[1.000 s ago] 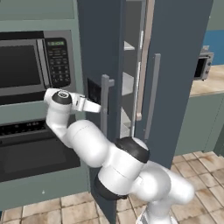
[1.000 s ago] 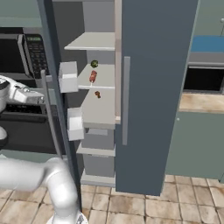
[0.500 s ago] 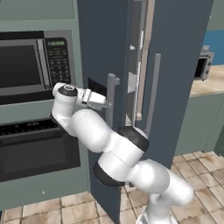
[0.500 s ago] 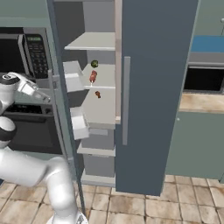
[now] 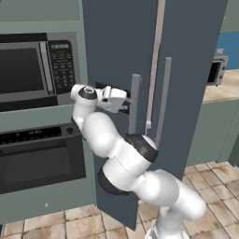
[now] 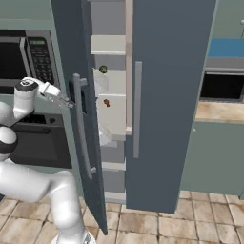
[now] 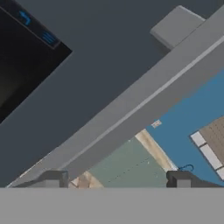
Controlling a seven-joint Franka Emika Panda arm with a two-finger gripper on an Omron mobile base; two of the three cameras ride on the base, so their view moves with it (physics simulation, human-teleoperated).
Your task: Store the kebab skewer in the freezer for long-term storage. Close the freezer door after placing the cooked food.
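Gripper [image 7: 114,179]: jaws spread apart, nothing between them, up against the outer face of the freezer door [image 6: 76,71], beside its control panel [image 7: 22,57]. Door handle [image 6: 82,128]: long axis vertical, just past the fingertips, toward the door's free edge. Door: partly open, wide gap remaining. Kebab skewer [image 6: 106,102]: on a shelf inside the freezer [image 6: 167,71], beyond the door.
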